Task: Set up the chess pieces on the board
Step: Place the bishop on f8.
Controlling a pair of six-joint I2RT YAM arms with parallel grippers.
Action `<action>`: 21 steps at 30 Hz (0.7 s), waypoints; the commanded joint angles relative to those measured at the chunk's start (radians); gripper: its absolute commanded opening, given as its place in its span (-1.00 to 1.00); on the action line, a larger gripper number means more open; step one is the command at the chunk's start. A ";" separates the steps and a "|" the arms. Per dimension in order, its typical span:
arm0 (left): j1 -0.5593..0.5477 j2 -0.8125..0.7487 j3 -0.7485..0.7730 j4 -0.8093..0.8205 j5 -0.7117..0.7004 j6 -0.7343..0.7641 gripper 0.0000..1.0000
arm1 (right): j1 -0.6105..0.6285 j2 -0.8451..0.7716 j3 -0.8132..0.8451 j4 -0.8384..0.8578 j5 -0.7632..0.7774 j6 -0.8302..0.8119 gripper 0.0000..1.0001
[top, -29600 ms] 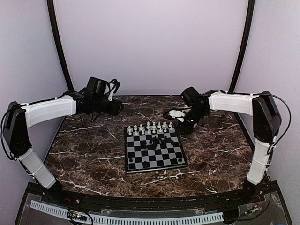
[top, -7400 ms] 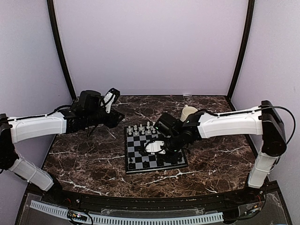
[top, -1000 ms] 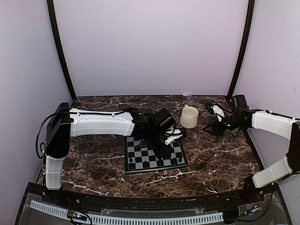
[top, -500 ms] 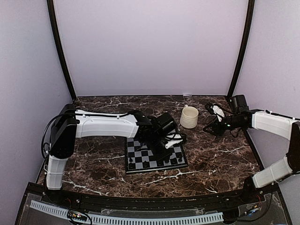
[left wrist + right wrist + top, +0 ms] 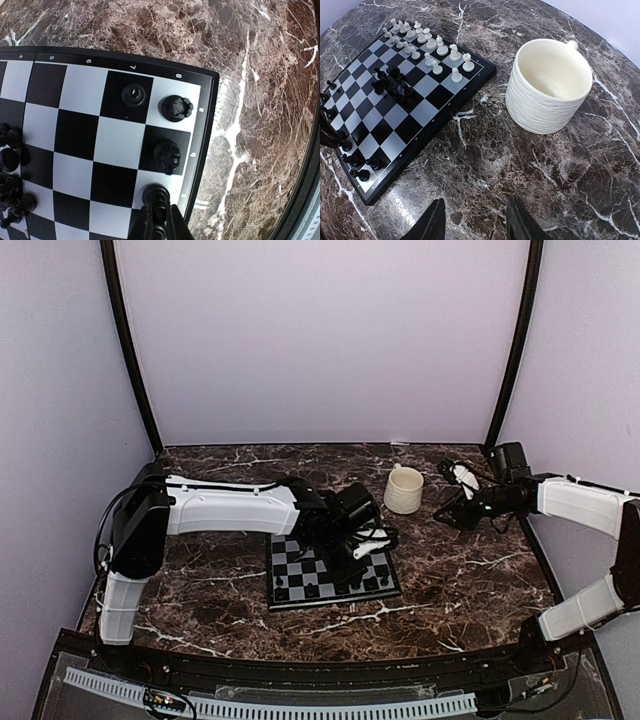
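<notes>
The board [image 5: 300, 572] lies mid-table. My left gripper [image 5: 352, 548] reaches over its right side. In the left wrist view the left gripper [image 5: 159, 214] is shut on a black chess piece [image 5: 156, 196], over a light square at the board's edge [image 5: 210, 130]. Three more black pieces [image 5: 166, 155] stand on the squares beyond it, and several cluster at the left [image 5: 11, 192]. In the right wrist view two rows of white pieces [image 5: 426, 44] fill the far side of the board [image 5: 427, 112]. My right gripper [image 5: 476, 221] hangs open over bare marble, right of the board.
A cream mug [image 5: 403, 490] stands upright behind the board's right corner, seeming empty in the right wrist view [image 5: 547, 87]. The right gripper [image 5: 447, 518] sits to the mug's right. Dark marble surrounds the board, and purple walls close in the back and sides.
Over the last second my left gripper has shifted slightly right and nearer over the board, still shut. The right arm, over the board several seconds ago, now holds still at the right.
</notes>
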 commanded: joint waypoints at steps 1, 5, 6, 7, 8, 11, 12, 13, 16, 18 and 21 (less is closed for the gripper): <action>-0.008 -0.002 0.027 -0.040 -0.005 0.017 -0.75 | -0.005 0.003 -0.006 0.026 0.000 -0.008 -0.15; -0.007 -0.003 0.032 -0.043 -0.006 0.017 -0.65 | -0.004 0.006 -0.004 0.026 -0.002 -0.009 -0.15; -0.007 -0.004 0.035 -0.044 -0.005 0.016 -0.63 | -0.004 0.006 -0.004 0.026 -0.002 -0.010 -0.15; -0.007 -0.004 0.042 -0.046 -0.004 0.014 -0.59 | -0.005 0.006 -0.004 0.026 -0.002 -0.009 -0.15; -0.007 -0.004 0.047 -0.052 0.000 0.012 -0.57 | -0.004 0.006 -0.004 0.026 -0.002 -0.009 -0.15; -0.007 -0.008 0.085 -0.064 0.005 0.005 -0.44 | -0.005 0.006 -0.004 0.025 -0.003 -0.009 -0.15; -0.007 -0.012 0.092 -0.068 0.011 0.005 -0.39 | -0.005 0.006 -0.004 0.025 -0.003 -0.009 -0.15; -0.007 -0.016 0.107 -0.069 0.015 0.005 -0.38 | -0.004 0.006 -0.004 0.025 -0.004 -0.009 -0.15; -0.007 -0.040 0.138 -0.083 0.040 0.007 -0.29 | -0.005 0.006 -0.004 0.023 -0.004 -0.009 -0.15; -0.005 -0.060 0.159 -0.088 0.034 0.006 -0.26 | -0.005 0.006 -0.006 0.025 -0.003 -0.010 -0.15; 0.016 -0.084 0.180 -0.091 -0.006 -0.013 -0.24 | -0.005 0.009 -0.004 0.025 -0.004 -0.009 -0.15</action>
